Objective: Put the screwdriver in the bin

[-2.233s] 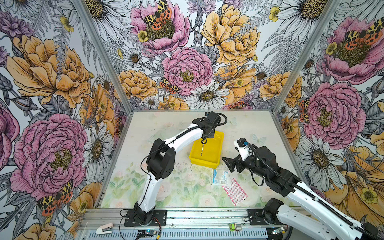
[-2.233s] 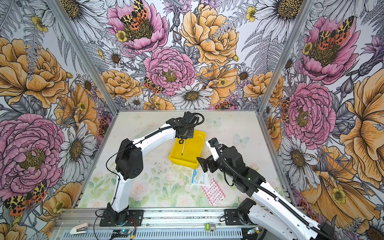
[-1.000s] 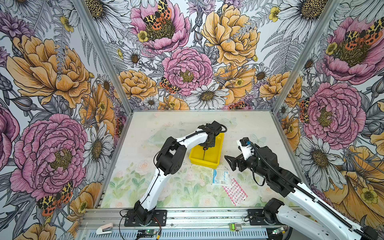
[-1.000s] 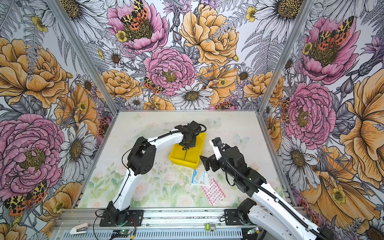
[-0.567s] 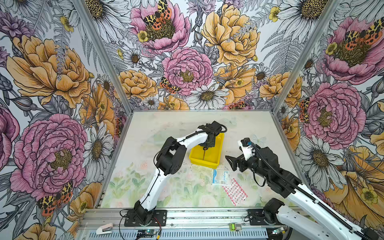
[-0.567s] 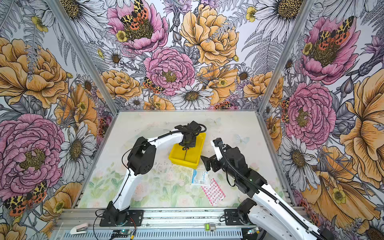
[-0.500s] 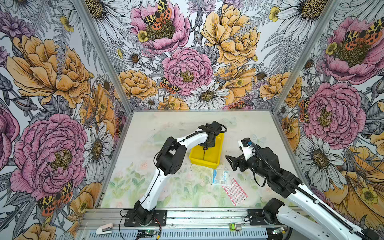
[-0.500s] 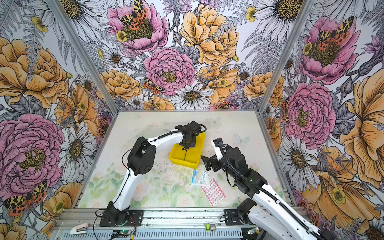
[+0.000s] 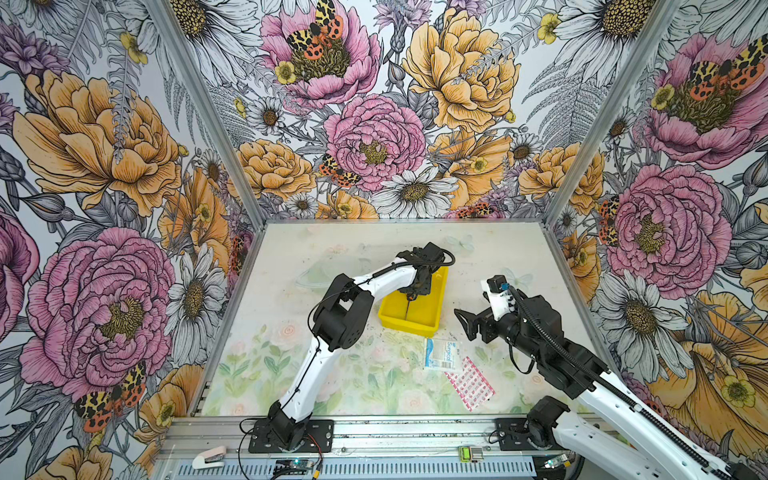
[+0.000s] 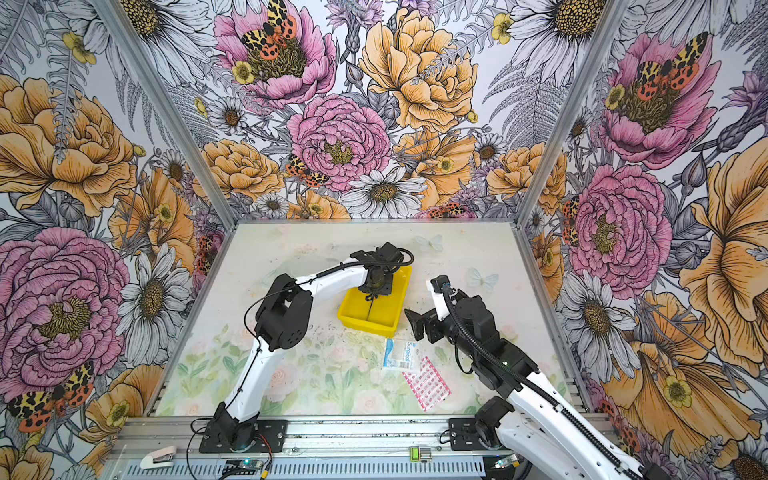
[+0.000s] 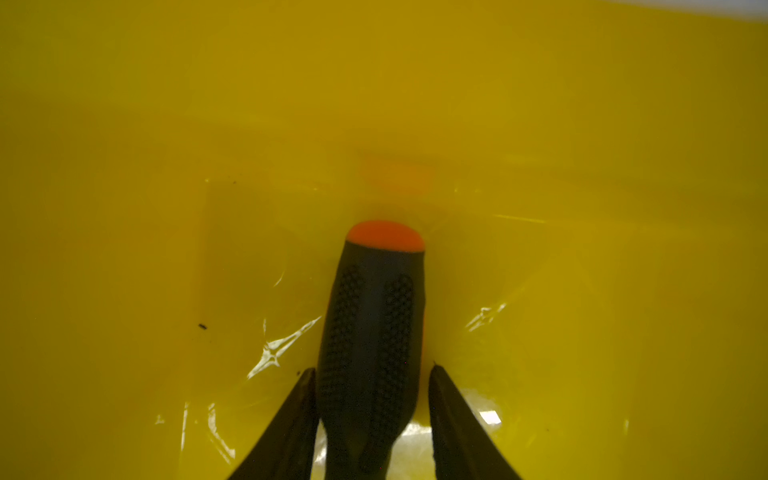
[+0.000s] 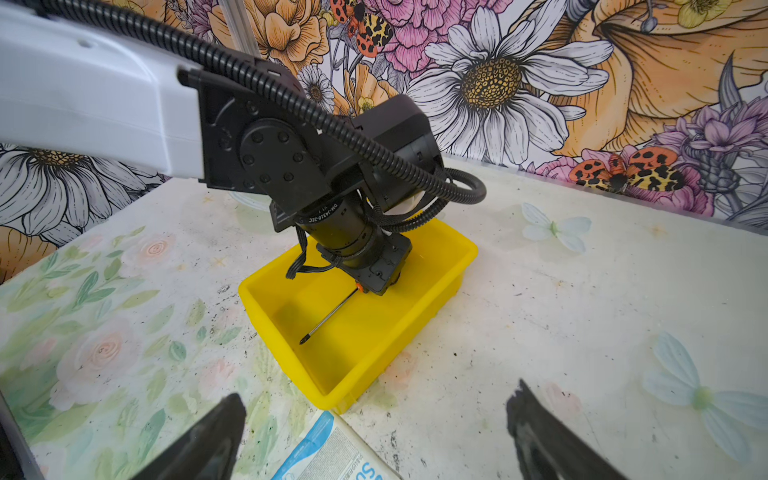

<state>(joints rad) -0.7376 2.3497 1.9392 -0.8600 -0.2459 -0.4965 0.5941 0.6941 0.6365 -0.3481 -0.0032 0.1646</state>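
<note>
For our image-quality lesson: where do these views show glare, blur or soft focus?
Left wrist view: white glare streaks on the bin floor, far wall soft, screwdriver handle fairly sharp. Right wrist view: bin and screwdriver shaft crisp, right gripper blurred near the lens. Both top views: even light, faint shadows.

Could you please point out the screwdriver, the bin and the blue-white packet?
screwdriver (image 11: pixel 372 332): left wrist view, middle of its black handle.
bin (image 9: pixel 409 327): a top view, its near outer wall.
blue-white packet (image 9: pixel 442 354): a top view, its middle.
</note>
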